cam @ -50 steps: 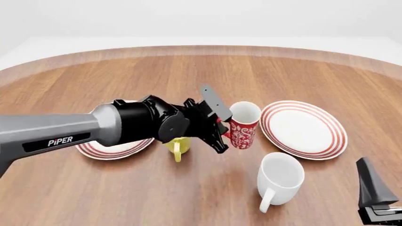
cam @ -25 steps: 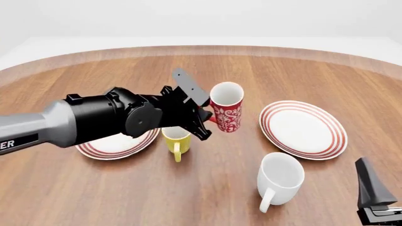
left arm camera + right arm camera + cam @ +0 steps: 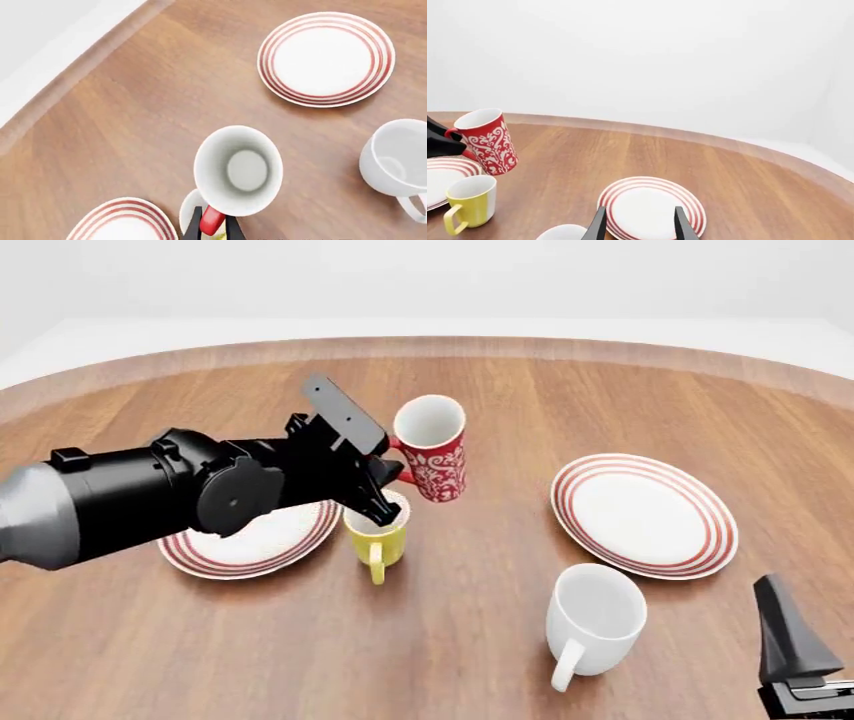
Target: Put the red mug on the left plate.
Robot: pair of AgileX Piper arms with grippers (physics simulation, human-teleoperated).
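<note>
red mug (image 3: pixel 435 452): small, tall, red with white floral scrollwork, white inside, red loop handle; off the table in the air, tilted slightly, handle clamped in the left pincer (image 3: pixel 384 480), above and just behind the yellow mug.
left plate (image 3: pixel 227 552): round, white, thin red rim rings; flat on the table, partly hidden by the arm.

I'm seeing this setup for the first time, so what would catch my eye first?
The red mug with its white scroll pattern, held in the air by its handle in the left hand, just above the yellow mug. The left plate lies partly hidden under that arm. The right hand hangs open, idle, at the table's near right corner.
</note>
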